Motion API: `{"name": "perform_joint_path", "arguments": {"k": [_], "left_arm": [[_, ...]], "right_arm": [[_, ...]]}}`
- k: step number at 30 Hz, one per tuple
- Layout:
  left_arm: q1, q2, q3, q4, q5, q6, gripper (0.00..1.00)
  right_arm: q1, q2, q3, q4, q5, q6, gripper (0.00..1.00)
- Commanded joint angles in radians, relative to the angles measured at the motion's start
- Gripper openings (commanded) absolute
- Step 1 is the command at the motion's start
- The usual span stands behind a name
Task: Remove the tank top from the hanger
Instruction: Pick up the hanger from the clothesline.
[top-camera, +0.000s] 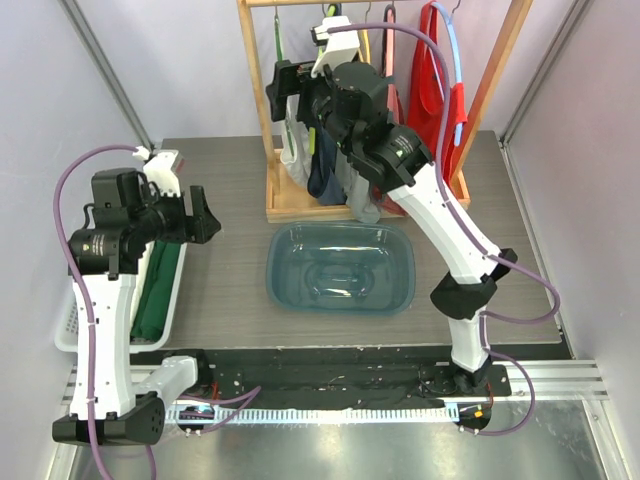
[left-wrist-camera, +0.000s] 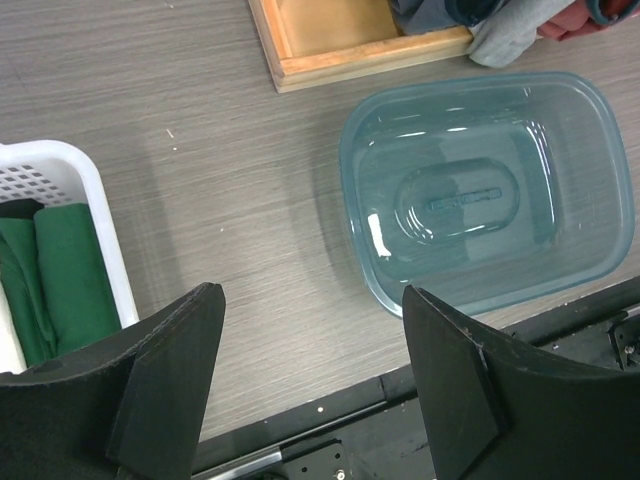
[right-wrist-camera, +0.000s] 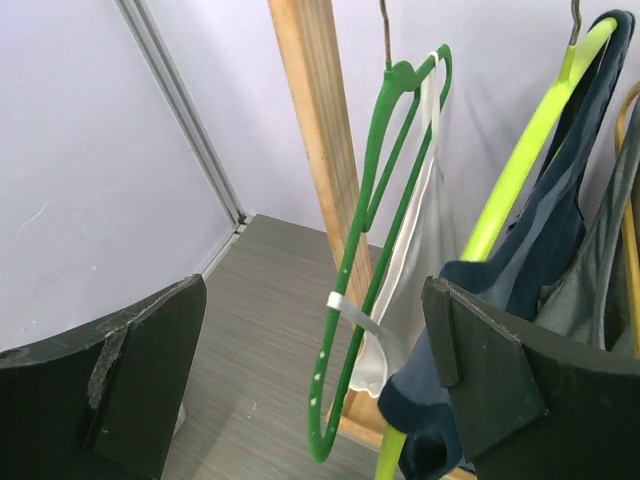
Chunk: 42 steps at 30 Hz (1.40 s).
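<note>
**Right arm reaches for the white tank top on the rack; nothing gripped yet**

All places are given relative to the wooden rack (top-camera: 258, 100) at the far side of the worktop (top-camera: 230, 300). Well in front of the rack and off to its left, the left pincer (left-wrist-camera: 315, 370) hovers with its jaws fairly wide, holding nothing. It is beside a white basket (left-wrist-camera: 100, 200) that contains folded green cloth (left-wrist-camera: 70, 280). Directly in front of the rack's base sits a clear blue tub (top-camera: 275, 270).

At the rack's left end, the right pincer (right-wrist-camera: 315, 370) is raised to hanger height, jaws wide apart and holding nothing. Just beyond its fingers hangs a green hanger (right-wrist-camera: 375, 190) carrying the white tank top (right-wrist-camera: 415, 260), next to the rack's left post. One strap appears to cross the hanger's lower bar. To the right hangs a lime hanger (right-wrist-camera: 520, 160) with a navy garment (right-wrist-camera: 560, 200).

The step in hand looks like the approach. The next move likely calls for closing on the white fabric alone, clear of the hanger wire and the navy garment, then drawing the straps off the hanger's arms.
</note>
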Motion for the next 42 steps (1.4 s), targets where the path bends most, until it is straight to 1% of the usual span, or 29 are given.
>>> {"name": "perform_joint_path", "arguments": {"k": [1, 4, 7, 10, 11, 12, 13, 15, 18, 20, 21, 22, 23, 24, 25, 26, 27, 28, 29, 30, 31, 33, 34, 35, 38, 42], "left_arm": [[0.004, -0.026, -0.008, 0.041, 0.021, 0.013, 0.77], [0.004, -0.029, -0.020, 0.056, 0.026, 0.010, 0.77], [0.004, -0.024, -0.031, 0.073, 0.026, 0.007, 0.77], [0.005, -0.029, -0.037, 0.076, 0.029, 0.007, 0.77], [0.004, -0.027, -0.038, 0.078, 0.031, 0.007, 0.78], [0.004, -0.029, -0.038, 0.078, 0.029, 0.007, 0.78], [0.005, -0.032, -0.040, 0.081, 0.028, 0.007, 0.78], [0.004, -0.030, -0.042, 0.092, 0.028, 0.004, 0.78], [0.004, -0.007, -0.006, 0.153, 0.029, -0.036, 0.79], [0.005, 0.061, 0.095, 0.197, 0.025, -0.087, 0.79], [0.002, 0.094, 0.144, 0.208, 0.008, -0.102, 0.79], [0.004, 0.124, 0.246, 0.236, 0.002, -0.117, 0.79], [0.001, 0.152, 0.295, 0.250, -0.009, -0.137, 0.79], [-0.001, 0.213, 0.343, 0.268, -0.024, -0.148, 0.79], [-0.005, 0.241, 0.432, 0.302, -0.031, -0.154, 0.79], [-0.014, 0.276, 0.477, 0.314, -0.034, -0.160, 0.79], [-0.027, 0.343, 0.524, 0.322, -0.051, -0.162, 0.79], [-0.065, 0.385, 0.623, 0.322, -0.057, -0.162, 0.79], [-0.082, 0.420, 0.670, 0.320, -0.060, -0.162, 0.79], [-0.102, 0.489, 0.711, 0.320, -0.064, -0.162, 0.79], [-0.138, 0.517, 0.786, 0.320, -0.069, -0.162, 0.79], [-0.186, 0.571, 0.840, 0.334, -0.080, -0.148, 0.79], [-0.230, 0.604, 0.871, 0.346, -0.101, -0.140, 0.79], [-0.246, 0.620, 0.876, 0.362, -0.107, -0.134, 0.79], [-0.294, 0.661, 0.880, 0.426, -0.149, -0.107, 0.78], [-0.308, 0.710, 0.905, 0.449, -0.172, -0.094, 0.77]], "right_arm": [[-0.050, 0.016, -0.004, 0.074, -0.060, 0.037, 0.98], [-0.057, 0.046, 0.008, 0.097, -0.077, 0.043, 0.96], [-0.060, 0.081, 0.059, 0.107, -0.094, 0.054, 0.93], [-0.046, 0.098, 0.076, 0.113, -0.096, 0.068, 0.88], [-0.035, 0.082, 0.067, 0.126, -0.077, 0.056, 0.87], [-0.022, 0.065, 0.023, 0.139, -0.036, 0.033, 0.87], [0.020, 0.049, -0.007, 0.159, -0.005, -0.019, 0.87], [0.058, 0.016, -0.047, 0.195, 0.056, -0.074, 0.88], [0.101, 0.013, -0.018, 0.158, 0.096, -0.113, 0.91], [0.117, -0.007, -0.027, 0.131, 0.118, -0.107, 0.91], [0.123, -0.056, -0.075, 0.127, 0.121, -0.107, 0.91], [0.129, -0.085, -0.114, 0.130, 0.131, -0.108, 0.91], [0.133, -0.127, -0.157, 0.141, 0.131, -0.107, 0.91], [0.134, -0.206, -0.247, 0.144, 0.130, -0.102, 0.91], [0.134, -0.260, -0.296, 0.156, 0.127, -0.095, 0.90], [0.135, -0.306, -0.348, 0.163, 0.127, -0.087, 0.91], [0.135, -0.352, -0.451, 0.170, 0.127, -0.081, 0.91], [0.135, -0.451, -0.503, 0.185, 0.127, -0.076, 0.91], [0.135, -0.495, -0.554, 0.189, 0.124, -0.069, 0.90], [0.134, -0.539, -0.637, 0.189, 0.124, -0.059, 0.90], [0.135, -0.602, -0.671, 0.183, 0.122, -0.052, 0.89], [0.135, -0.659, -0.753, 0.176, 0.116, -0.026, 0.88], [0.135, -0.679, -0.778, 0.170, 0.116, -0.018, 0.87], [0.135, -0.717, -0.819, 0.164, 0.118, -0.007, 0.86], [0.135, -0.759, -0.863, 0.134, 0.116, 0.020, 0.82], [0.135, -0.799, -0.929, 0.104, 0.124, 0.048, 0.77]]}}
